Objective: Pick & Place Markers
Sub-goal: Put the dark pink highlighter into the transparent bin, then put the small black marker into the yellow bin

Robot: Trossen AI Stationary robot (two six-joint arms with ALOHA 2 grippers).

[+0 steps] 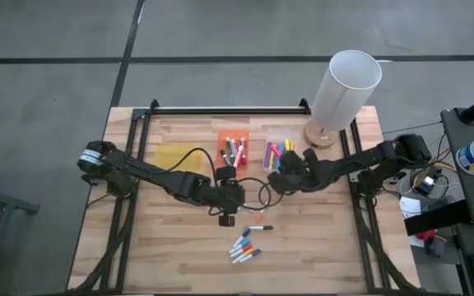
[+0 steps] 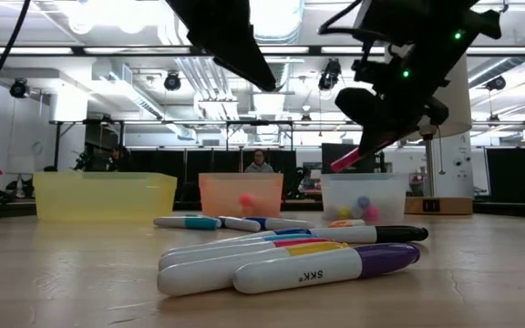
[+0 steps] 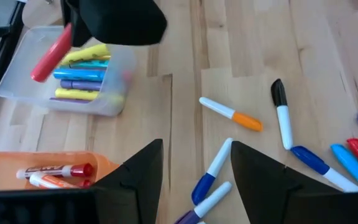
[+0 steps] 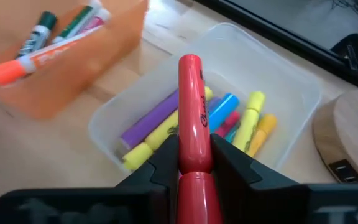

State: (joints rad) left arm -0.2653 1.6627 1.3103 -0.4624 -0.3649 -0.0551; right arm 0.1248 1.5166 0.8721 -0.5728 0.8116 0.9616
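Fingers (image 4: 163,163) of right gripper (image 4: 194,163) clamp red marker (image 4: 191,112) mid-barrel over clear bin (image 4: 291,87); light, rigid, slick; left gripper (image 3: 194,168) spread, empty.

Red marker (image 4: 193,124) middle held between right pincer (image 4: 194,155) fingers.

On the bench (image 1: 171,255) you will find three bins in a row toward the far edge: the left bin (image 1: 178,156), the middle bin (image 1: 232,149) and the right bin (image 1: 280,151). The middle and right bins hold markers. To the right of the row stands the lamp (image 1: 342,92). The loose markers (image 1: 245,249) lie near the front, before the bins. The left gripper (image 1: 228,215) sits between the bins and the loose markers. The right gripper (image 4: 194,163) hangs over the right bin, clamping one marker (image 4: 193,118).
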